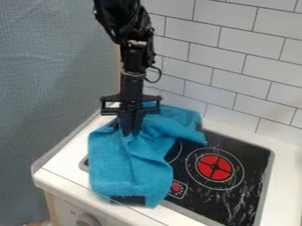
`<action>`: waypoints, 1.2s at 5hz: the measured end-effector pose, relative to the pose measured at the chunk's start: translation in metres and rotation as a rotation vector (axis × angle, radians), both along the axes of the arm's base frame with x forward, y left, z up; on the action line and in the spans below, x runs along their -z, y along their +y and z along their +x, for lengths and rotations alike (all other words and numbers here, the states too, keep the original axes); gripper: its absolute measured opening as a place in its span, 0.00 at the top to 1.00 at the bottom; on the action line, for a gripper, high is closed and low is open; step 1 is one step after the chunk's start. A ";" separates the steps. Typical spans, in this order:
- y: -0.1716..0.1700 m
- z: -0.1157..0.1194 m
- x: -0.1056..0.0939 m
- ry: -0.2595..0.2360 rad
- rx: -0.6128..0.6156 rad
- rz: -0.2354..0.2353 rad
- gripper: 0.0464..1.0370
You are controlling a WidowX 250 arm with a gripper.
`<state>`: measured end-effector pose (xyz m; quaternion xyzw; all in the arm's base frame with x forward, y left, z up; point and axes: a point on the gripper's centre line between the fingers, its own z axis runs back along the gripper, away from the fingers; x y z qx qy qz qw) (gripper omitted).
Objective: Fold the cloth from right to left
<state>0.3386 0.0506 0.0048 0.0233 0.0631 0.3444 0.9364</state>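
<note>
"Blue cloth: where does it lie, and what is the gripper state?" asks the trainee.

"It lies creased and bunched over the left part of the cooktop and onto the white counter," the instructor answers. "The gripper points down into the folds of its upper part. Whether it is clamped on fabric or released cannot be told."

"How should the fold be carried out?"

"A grasp on the right-hand edge should be confirmed first (a pinch through several layers would probably drag the whole cloth). That edge should then be raised just clear of the cooktop, carried leftward in a low arc, and laid over the opposite side. Release follows only when the edge is down, with a straight upward exit — otherwise the fabric may lift again. Creases should be eased flat last."

"Are there brands, labels or writing?"

"No lettering can be made out. The cloth bears a dark patch at its lower end and a second dark patch at its right; their purpose is unclear. Markings around the printed dial and near the knob are too small to read."
</note>
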 end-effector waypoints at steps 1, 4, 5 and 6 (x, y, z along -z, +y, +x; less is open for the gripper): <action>-0.002 -0.004 -0.002 -0.004 -0.014 -0.005 0.50; -0.007 -0.007 -0.038 -0.101 -0.045 -0.015 0.03; -0.011 -0.010 -0.067 -0.187 -0.053 0.000 0.04; -0.011 -0.022 -0.083 -0.281 -0.130 0.057 0.04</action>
